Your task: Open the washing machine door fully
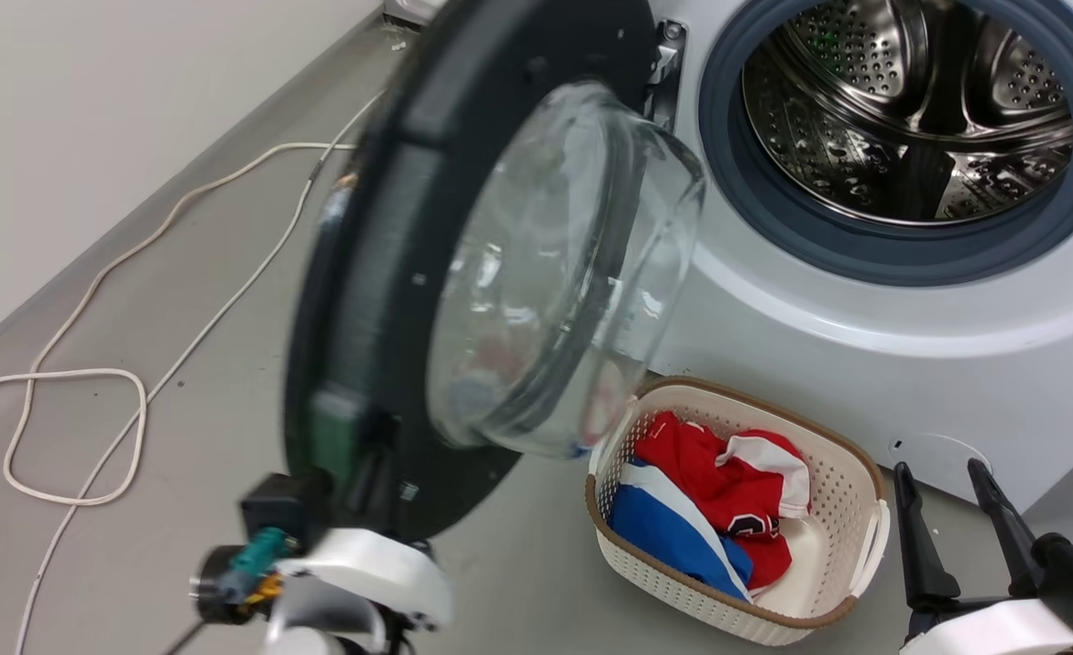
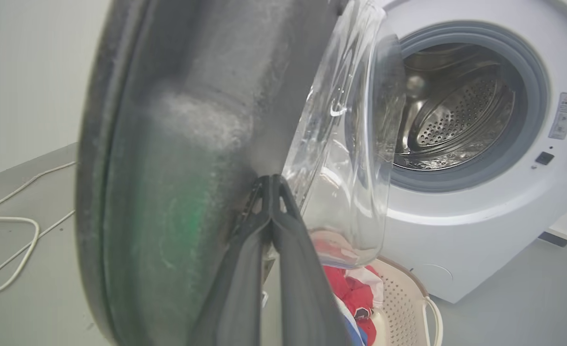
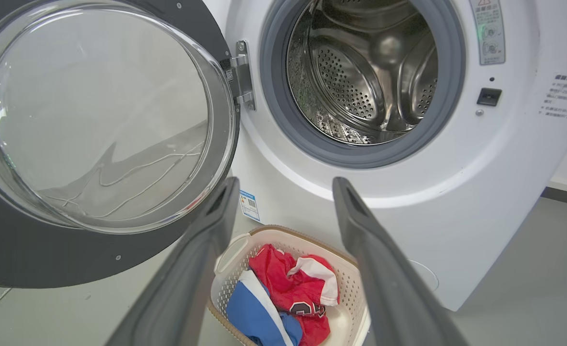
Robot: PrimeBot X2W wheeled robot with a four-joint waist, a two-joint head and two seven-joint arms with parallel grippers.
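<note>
The left gripper (image 2: 269,185), 2 fingers pressed together and empty, leaned on black plastic. From the front left edge of the washing machine (image 1: 864,364), the washing machine door (image 1: 381,273) stood out roughly square. The right gripper (image 3: 283,185) hung spread, empty. A steady push near the rim, far from the hinge, seemed best.

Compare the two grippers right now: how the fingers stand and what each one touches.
The left gripper has its fingers pressed together, while the right gripper is spread wide open. The left's tips meet the inner side of the washing machine door; the right touches nothing. Both have long dark fingers.
</note>
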